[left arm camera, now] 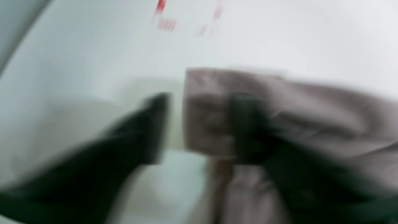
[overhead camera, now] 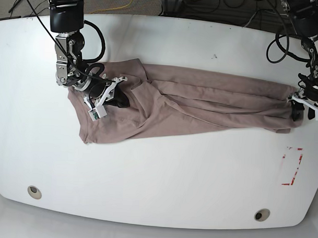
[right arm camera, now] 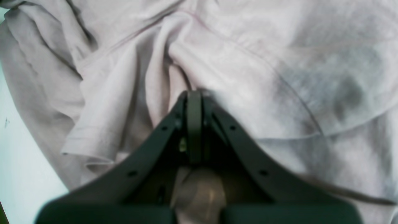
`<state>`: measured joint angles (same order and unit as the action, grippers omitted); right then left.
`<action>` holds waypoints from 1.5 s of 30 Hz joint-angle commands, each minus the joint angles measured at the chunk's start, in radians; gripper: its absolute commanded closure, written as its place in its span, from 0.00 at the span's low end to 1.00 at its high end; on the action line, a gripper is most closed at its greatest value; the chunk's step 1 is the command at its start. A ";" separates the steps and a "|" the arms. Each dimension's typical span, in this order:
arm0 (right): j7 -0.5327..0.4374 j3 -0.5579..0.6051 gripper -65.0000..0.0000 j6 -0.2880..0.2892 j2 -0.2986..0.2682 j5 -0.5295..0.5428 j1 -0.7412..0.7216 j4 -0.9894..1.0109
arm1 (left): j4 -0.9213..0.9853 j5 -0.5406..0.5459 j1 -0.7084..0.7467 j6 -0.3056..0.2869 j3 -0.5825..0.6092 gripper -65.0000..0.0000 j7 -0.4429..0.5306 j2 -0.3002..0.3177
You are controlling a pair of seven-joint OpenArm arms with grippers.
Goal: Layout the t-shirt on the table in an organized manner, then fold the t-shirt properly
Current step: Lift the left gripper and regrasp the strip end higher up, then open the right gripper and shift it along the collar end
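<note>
Grommet holes sit nearest the base cam: one (overhead camera: 34,191) near the front-left corner of the table (overhead camera: 162,176), the other (overhead camera: 261,214) near its front-right corner.

Going L to R w/ the t-shirt (overhead camera: 191,104) as landmark: it lies across the table's middle, stretched into a long band, wrinkled, w/ lengthwise folds. Its wider, bunched end is at base view's left; its narrow end at base view's right.

Right gripper (overhead camera: 118,98) is at the shirt's left end, over the bunched part. Right wrist view shows its jaws pressed together at the tips, w/ a ridge of mauve fabric just below them and more cloth showing between the finger bases, but it's empty, just above the shirt. Sleeve hem hangs just left of the jaws in that view.

Left gripper (overhead camera: 300,109) is at the shirt's far right tip. Left wrist view is badly blurred, but the two dark fingers (left arm camera: 155,124) stand spread apart: one off the cloth over bare table, the other over the shirt's hemmed edge. Can't tell if that finger touches the fabric.

Red tape rectangle (overhead camera: 292,166) lies on the table in front of the shirt's right end, apart from it.
</note>
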<state>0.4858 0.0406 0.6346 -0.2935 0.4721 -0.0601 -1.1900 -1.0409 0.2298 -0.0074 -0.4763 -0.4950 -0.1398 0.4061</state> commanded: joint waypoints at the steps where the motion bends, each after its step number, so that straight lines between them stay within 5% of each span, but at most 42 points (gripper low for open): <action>1: 0.124 0.006 1.00 -0.032 -0.009 -0.097 0.016 0.014 | 0.007 0.013 -0.013 0.006 -0.006 0.20 0.022 0.027; 4: 0.124 0.006 1.00 -0.032 -0.009 -0.098 0.015 0.014 | 0.014 0.012 -0.027 0.008 -0.006 0.00 0.021 0.029; 18: 0.158 0.003 0.99 -0.038 -0.016 -0.009 0.009 -0.133 | -0.057 0.018 -0.070 0.006 -0.009 0.00 0.022 0.057; 22: 0.195 0.002 0.83 -0.042 -0.016 0.038 -0.013 -0.184 | -0.063 0.018 -0.075 0.006 -0.009 0.00 0.022 0.057; 26: 0.210 0.002 0.52 -0.051 -0.016 0.112 -0.025 -0.233 | -0.065 0.018 -0.076 0.006 -0.008 0.00 0.022 0.055; 32: 0.232 0.002 0.21 -0.069 -0.017 0.190 -0.022 -0.307 | -0.060 0.015 -0.078 0.006 -0.008 0.00 0.024 0.043; 35: 0.255 0.002 0.14 -0.071 -0.013 0.227 -0.024 -0.317 | -0.063 0.015 -0.078 0.004 -0.006 0.00 0.024 0.041; 45: 0.265 0.005 0.15 -0.118 -0.011 0.281 0.004 -0.321 | -0.059 0.015 -0.076 0.004 -0.004 0.00 0.024 0.041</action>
<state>0.7704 0.0502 0.5262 -0.2962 0.7452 -0.0509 -1.4914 -1.0836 0.2333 -0.0669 -0.4713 -0.4931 -0.1417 0.4244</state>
